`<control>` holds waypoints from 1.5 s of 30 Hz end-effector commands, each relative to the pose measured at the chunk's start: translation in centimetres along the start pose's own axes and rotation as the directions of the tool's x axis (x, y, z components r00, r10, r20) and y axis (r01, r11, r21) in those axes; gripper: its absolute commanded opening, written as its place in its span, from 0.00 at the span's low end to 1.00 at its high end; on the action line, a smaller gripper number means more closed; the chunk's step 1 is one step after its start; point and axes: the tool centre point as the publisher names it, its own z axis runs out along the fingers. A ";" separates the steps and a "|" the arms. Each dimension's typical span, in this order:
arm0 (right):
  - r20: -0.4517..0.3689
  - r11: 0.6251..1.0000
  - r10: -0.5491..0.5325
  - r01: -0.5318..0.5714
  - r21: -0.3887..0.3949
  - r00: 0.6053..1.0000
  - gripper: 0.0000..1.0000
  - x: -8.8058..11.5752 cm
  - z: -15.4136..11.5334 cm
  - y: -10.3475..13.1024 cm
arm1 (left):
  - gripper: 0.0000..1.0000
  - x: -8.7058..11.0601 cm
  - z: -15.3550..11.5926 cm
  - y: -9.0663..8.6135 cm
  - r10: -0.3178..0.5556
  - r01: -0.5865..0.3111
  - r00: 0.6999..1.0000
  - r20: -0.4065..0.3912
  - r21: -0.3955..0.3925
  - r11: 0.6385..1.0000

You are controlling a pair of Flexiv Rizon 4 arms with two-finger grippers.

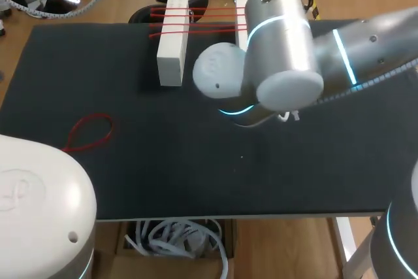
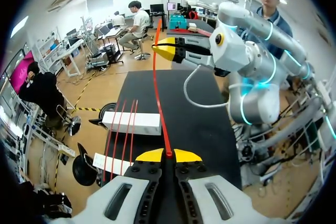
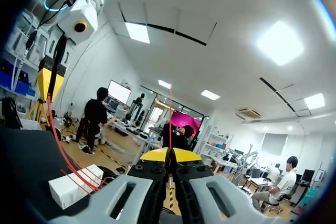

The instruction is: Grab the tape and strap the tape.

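Tape [image 2: 157, 87] of this kind, a thin red elastic strand, looks almost weightless, soft and springy. It should stretch readily but could snap back or slide out of smooth pads if pulled hard, so my guess is that a grip close to each end, with steady tension, suits it best. It hangs above the table, sagging slackly between the two arms. The left gripper [image 2: 168, 155] has its yellow tips pressed together on one end, and the right gripper [image 3: 169, 153] is likewise clamped on the other. On the matte black mat [image 1: 163, 174], at about twelve o'clock, stand two white blocks [image 1: 172, 50], rigid, boxy and sharp-edged, with several similar red strands [image 1: 196, 21] already stretched across them. Those corners may catch the band. A slack red loop [image 1: 88, 132] lies flat at nine o'clock.
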 end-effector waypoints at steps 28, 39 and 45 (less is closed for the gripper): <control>-0.037 0.929 -0.370 0.369 -0.013 0.928 0.00 3.7 -1.3 2.3 | 0.00 0.0 -0.1 0.0 -0.001 0.001 1.000 -0.001 -0.004 1.000; -0.131 0.785 -0.619 0.610 -0.105 0.774 0.00 4.4 -2.8 2.6 | 0.00 0.0 -0.1 0.0 -0.001 0.001 1.000 -0.001 -0.004 1.000; -0.191 0.765 -0.635 0.644 -0.022 0.748 0.00 4.6 -2.5 3.3 | 0.00 0.0 -0.1 0.0 -0.001 0.001 1.000 -0.001 -0.004 1.000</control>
